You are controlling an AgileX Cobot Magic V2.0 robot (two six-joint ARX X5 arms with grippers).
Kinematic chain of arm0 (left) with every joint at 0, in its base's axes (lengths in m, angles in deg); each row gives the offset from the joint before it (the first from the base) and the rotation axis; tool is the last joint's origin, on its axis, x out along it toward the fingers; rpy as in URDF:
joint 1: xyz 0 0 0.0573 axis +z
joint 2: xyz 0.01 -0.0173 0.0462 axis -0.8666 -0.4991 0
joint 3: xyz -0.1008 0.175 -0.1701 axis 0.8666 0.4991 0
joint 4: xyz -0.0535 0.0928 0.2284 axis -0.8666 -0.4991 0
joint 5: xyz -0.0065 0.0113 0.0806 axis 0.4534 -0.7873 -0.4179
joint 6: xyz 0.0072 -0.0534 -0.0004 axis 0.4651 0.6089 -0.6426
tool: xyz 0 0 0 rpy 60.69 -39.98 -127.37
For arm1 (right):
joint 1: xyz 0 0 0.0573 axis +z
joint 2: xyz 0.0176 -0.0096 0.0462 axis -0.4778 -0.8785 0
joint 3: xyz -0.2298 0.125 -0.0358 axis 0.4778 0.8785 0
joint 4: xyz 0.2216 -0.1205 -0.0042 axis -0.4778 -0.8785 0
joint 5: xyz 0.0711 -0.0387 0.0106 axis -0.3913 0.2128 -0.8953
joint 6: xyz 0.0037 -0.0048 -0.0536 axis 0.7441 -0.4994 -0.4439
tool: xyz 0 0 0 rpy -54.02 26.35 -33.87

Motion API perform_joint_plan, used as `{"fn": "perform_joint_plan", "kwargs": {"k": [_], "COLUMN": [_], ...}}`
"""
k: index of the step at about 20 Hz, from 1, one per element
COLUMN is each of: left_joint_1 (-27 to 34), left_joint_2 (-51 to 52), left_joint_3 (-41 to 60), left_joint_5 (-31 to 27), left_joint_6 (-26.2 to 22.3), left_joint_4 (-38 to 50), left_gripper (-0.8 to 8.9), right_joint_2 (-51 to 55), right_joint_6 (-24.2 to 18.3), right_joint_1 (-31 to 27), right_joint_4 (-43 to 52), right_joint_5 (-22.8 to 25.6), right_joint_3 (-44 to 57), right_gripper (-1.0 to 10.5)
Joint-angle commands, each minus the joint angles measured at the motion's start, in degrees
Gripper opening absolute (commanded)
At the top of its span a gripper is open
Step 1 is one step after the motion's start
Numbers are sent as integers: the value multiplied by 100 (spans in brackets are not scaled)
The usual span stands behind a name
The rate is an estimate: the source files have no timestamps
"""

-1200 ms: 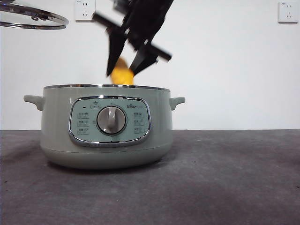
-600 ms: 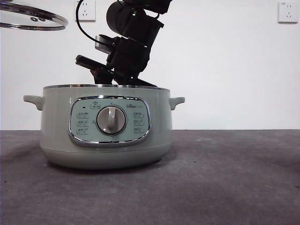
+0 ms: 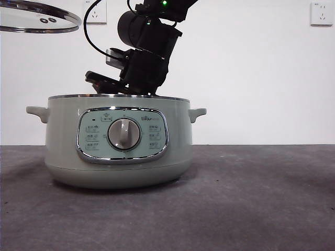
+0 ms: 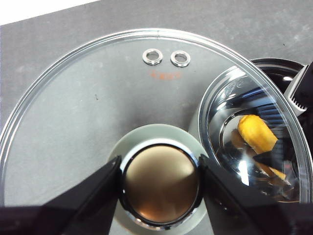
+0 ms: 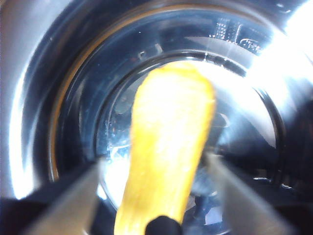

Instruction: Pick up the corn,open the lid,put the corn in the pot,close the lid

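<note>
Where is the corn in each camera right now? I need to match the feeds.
Front view: not visible; hidden below the pot rim where the right arm dips in.
Left wrist view: the corn shows through the glass lid, inside the pot.
Right wrist view: the corn lies between the open right gripper jaws.
Shared landmark: the pot's shiny steel interior.

low front, wrists overhead, sharing pot [image 3: 118,141]

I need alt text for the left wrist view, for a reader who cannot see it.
The left gripper is shut on the knob of the glass lid, held in the air. Through the glass, the open pot shows below with the corn inside it.
</note>
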Motion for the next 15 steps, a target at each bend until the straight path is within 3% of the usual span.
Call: {"fn": "perform_joint_plan", "kwargs": {"k": [1, 8, 9, 11, 13, 15], "left_joint_1": [17, 15, 4, -96, -203, -393], "left_joint_2": [63, -48, -98, -201, -310, -417], "left_joint_3": [-52, -52, -52, -52, -52, -50], "left_joint_5": [28, 28, 33, 234, 393, 472], "left_joint_6": [-44, -44, -42, -15, -2, 0], "left_joint_4": [177, 214, 216, 214, 223, 264], "left_gripper": [-9, -9, -9, -9, -9, -9], "right_joint_2": [-103, 922, 1172, 1718, 2247, 2730], "right_joint_6": [0, -341, -372, -424, -433, -431], "right_joint_1": [11, 282, 315, 350, 350, 348], "right_joint_4": [-175, -1335, -1449, -1779, -2232, -2726], "right_joint_5": [83, 1115, 1268, 1543, 1790, 2144], "right_joint_3": [-101, -546, -546, -544, -540, -535], "right_gripper": [568, 561, 515, 308, 20, -16]}}
